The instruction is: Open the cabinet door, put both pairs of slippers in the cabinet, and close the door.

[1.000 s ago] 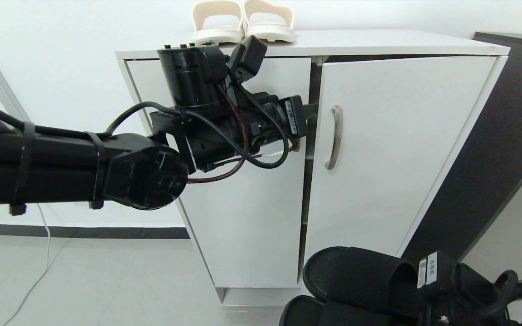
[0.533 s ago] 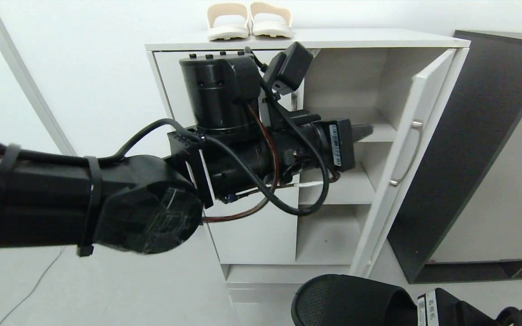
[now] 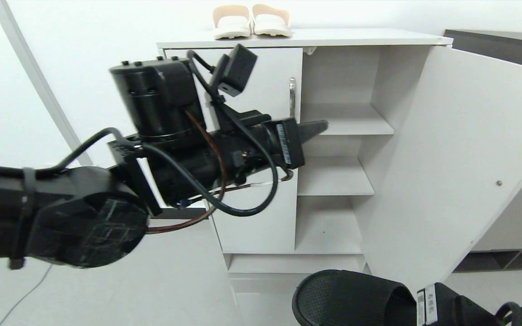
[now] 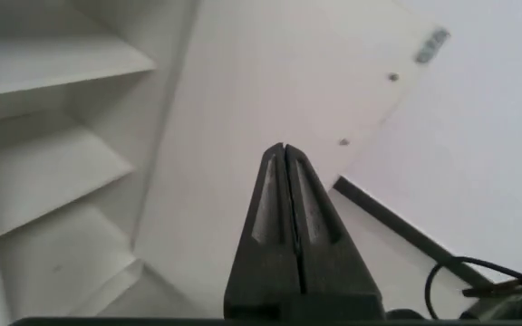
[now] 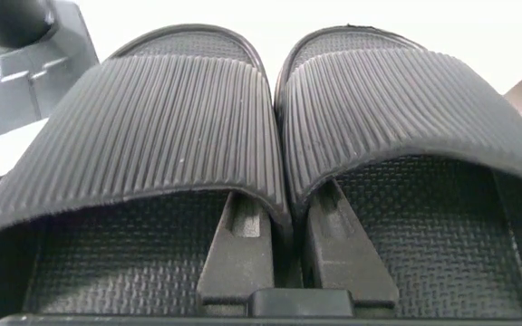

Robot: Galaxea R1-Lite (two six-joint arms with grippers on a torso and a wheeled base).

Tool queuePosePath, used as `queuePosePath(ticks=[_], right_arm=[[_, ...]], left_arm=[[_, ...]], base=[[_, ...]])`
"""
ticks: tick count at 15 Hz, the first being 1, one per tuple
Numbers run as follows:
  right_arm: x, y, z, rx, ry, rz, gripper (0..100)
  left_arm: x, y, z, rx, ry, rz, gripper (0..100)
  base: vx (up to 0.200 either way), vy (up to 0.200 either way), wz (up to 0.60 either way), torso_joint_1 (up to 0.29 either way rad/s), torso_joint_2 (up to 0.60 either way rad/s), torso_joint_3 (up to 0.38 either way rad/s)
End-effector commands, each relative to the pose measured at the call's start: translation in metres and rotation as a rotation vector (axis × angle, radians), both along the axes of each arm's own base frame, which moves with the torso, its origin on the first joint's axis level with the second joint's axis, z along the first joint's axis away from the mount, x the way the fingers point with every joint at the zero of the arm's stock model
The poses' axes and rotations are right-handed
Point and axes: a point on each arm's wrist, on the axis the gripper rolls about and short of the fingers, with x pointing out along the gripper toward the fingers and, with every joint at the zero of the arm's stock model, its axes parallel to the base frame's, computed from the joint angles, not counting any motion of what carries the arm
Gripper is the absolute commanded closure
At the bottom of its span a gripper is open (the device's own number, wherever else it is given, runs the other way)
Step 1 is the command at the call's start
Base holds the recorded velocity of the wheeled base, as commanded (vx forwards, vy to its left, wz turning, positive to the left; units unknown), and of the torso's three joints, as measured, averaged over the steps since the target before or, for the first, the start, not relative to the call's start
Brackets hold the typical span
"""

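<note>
The white cabinet [image 3: 306, 44] has its right door [image 3: 460, 158] swung wide open, baring three shelves [image 3: 347, 124]; the left door [image 3: 265, 68] is closed. A cream pair of slippers [image 3: 252, 21] sits on the cabinet top. My left gripper [image 3: 317, 128] is shut and holds nothing, hovering in front of the upper shelf near the left door's handle [image 3: 292, 97]. In the left wrist view the gripper [image 4: 284, 158] points at the open door [image 4: 270, 81]. My right gripper [image 5: 290, 249] is shut on the black pair of slippers [image 5: 270, 118], held low at the cabinet's front right [image 3: 347, 299].
A dark grey unit [image 3: 492, 40] stands behind the open door on the right. White wall and pale floor lie to the left, with a thin cable [image 3: 25, 294] on the floor. The open door juts out toward the black slippers.
The right door swung from nearly closed to wide open. My left gripper came out of the gap between the doors and drew back left. The head view shifted as well.
</note>
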Motion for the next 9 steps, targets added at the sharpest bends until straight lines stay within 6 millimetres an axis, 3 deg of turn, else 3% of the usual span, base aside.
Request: queuePosePath(ticks=[1, 4, 5, 6, 9], right_arm=[[0.018, 0.003, 0.005, 0.003, -0.016, -0.1, 100], [0.041, 0.015, 0.018, 0.065, -0.015, -0.375, 100], [0.045, 0.018, 0.018, 0.07, -0.012, -0.416, 100], [0.054, 0.026, 0.019, 0.071, -0.02, -0.496, 100], [0.081, 0.039, 0.012, 0.056, -0.04, -0.706, 100]], left_arm=[[-0.025, 0.052, 0.013, -0.012, -0.01, 0.109, 100], [-0.085, 0.112, 0.025, 0.031, 0.055, 0.371, 100], [-0.096, 0.122, 0.024, 0.054, 0.08, 0.408, 100], [-0.119, 0.14, 0.023, 0.105, 0.118, 0.48, 100], [-0.16, 0.189, 0.022, 0.129, 0.085, 0.777, 100]], base=[[0.0, 0.0, 0.0, 0.0, 0.0, 0.0], [0.0, 0.0, 0.0, 0.0, 0.0, 0.0], [0.0, 0.0, 0.0, 0.0, 0.0, 0.0], [0.0, 0.0, 0.0, 0.0, 0.0, 0.0], [0.0, 0.0, 0.0, 0.0, 0.0, 0.0]])
